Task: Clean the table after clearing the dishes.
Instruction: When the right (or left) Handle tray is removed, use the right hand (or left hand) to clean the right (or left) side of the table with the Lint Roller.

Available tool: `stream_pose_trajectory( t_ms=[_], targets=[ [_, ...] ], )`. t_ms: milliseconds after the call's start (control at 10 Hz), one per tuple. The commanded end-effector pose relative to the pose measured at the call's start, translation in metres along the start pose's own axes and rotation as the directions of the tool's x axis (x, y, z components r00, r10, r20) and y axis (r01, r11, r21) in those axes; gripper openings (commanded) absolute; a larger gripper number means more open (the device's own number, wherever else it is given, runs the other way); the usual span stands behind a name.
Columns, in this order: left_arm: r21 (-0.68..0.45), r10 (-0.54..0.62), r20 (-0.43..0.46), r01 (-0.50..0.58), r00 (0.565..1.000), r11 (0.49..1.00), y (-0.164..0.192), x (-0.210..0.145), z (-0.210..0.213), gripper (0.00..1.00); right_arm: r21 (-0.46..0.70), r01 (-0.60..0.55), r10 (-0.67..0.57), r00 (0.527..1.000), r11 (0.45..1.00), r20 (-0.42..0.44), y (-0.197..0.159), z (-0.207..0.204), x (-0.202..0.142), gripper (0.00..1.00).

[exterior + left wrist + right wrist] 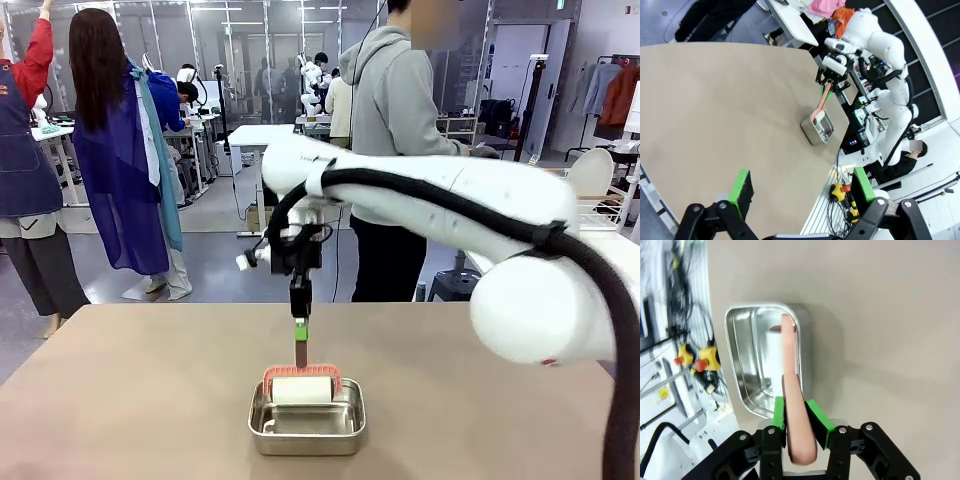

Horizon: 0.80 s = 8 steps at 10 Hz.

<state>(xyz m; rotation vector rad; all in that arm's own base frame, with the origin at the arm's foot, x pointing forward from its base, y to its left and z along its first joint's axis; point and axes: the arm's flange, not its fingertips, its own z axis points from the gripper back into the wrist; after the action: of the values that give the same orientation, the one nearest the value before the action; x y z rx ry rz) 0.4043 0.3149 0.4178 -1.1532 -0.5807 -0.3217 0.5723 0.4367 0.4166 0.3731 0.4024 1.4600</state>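
In the right wrist view, the right gripper (799, 416) is seen clenched on the roller's (302, 390) pink handle (791, 380). In the front view it is pointed downward over the steel pan (305, 440) on the table (120, 400). The left gripper (802, 186) is held wide apart.

1. You find the pan (306, 446) on the table (120, 390), near the robot's edge, about midway across.
2. The roller (302, 390) lies in the pan, its handle (300, 354) rising between the fingers of the right gripper (300, 328) above.
3. A person (395, 150) stands behind the far edge.
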Motion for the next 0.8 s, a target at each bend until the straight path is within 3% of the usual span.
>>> stream_pose_trajectory(
  t_ms=[0,200,400,500,600,700],
  targets=[
    [0.020,0.013,0.007,-0.013,1.000,1.000,-0.005,0.000,-0.001,1.00,-0.115,0.162,-0.149,0.982,0.980,0.115,0.064,-0.005,-0.078,0.00],
    [0.020,0.013,0.007,-0.013,1.000,1.000,-0.005,0.000,-0.001,1.00,-0.133,0.318,-0.277,0.925,0.939,0.259,0.081,0.007,-0.141,0.00],
    [0.020,0.013,0.007,-0.013,1.000,1.000,-0.005,0.000,-0.001,1.00,-0.093,0.465,-0.392,0.825,0.881,0.408,0.090,0.012,-0.195,0.00],
    [0.020,0.013,0.007,-0.013,1.000,1.000,-0.005,0.000,-0.001,1.00,-0.052,0.559,-0.474,0.745,0.828,0.470,0.093,0.014,-0.221,0.00],
    [0.020,0.013,0.007,-0.013,1.000,1.000,-0.005,0.000,-0.001,1.00,0.004,0.712,-0.600,0.589,0.702,0.542,0.091,0.016,-0.241,0.00],
    [0.020,0.013,0.007,-0.013,1.000,1.000,-0.005,0.000,-0.001,1.00,0.088,0.757,-0.632,0.469,0.648,0.617,0.088,0.018,-0.260,0.00]
  ],
)
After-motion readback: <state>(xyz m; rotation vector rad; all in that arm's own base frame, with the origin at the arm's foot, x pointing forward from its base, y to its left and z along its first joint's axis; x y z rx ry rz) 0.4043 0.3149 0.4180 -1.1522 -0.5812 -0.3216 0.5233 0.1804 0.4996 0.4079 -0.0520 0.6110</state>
